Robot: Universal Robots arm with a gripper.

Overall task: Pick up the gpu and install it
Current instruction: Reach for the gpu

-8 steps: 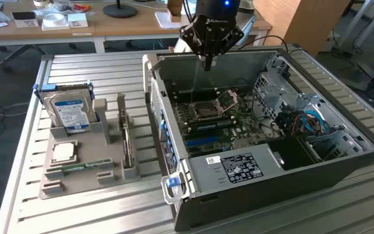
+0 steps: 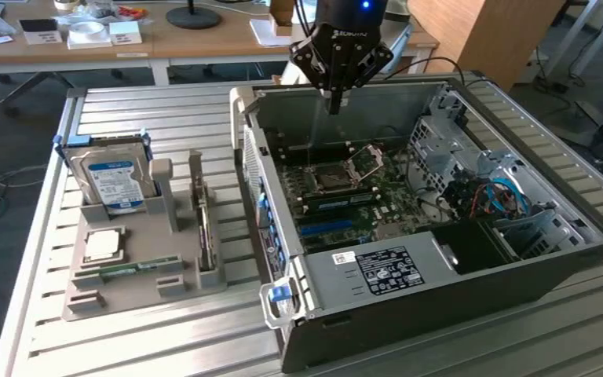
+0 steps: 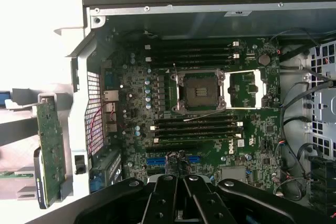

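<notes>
From where I stand, the robot's black hand [image 2: 333, 107] hangs over the far end of the open dark-grey computer case [image 2: 469, 283], which lies on its side on the slatted metal worktop [image 2: 123, 118]. The fingers are pressed together to a narrow point, with nothing between them. Below the tip lies the green motherboard [image 2: 354, 196] with its square processor socket [image 2: 335, 182].

The gpu [image 2: 203, 228], a thin flat green circuit-board card, is outside the case and well apart from the hand. It stands on its long edge in a slot of the grey plastic holder tray [image 2: 123, 294], between two grey uprights. The tray is on the exterior view's left of the case, and the card is near the case's side wall. Further to the exterior view's left in the same tray, a silver hard drive with a blue label [image 2: 113, 181] stands propped up. A square silver processor chip [image 2: 103, 245] lies flat there, and a narrow green memory stick [image 2: 134, 269] lies near it.

In the wrist view the closed hand [image 3: 181, 182] points down at the motherboard [image 3: 210, 103]. The gpu [image 3: 51, 150] shows its green board face past the case's perforated wall, untouched in its holder.
</notes>
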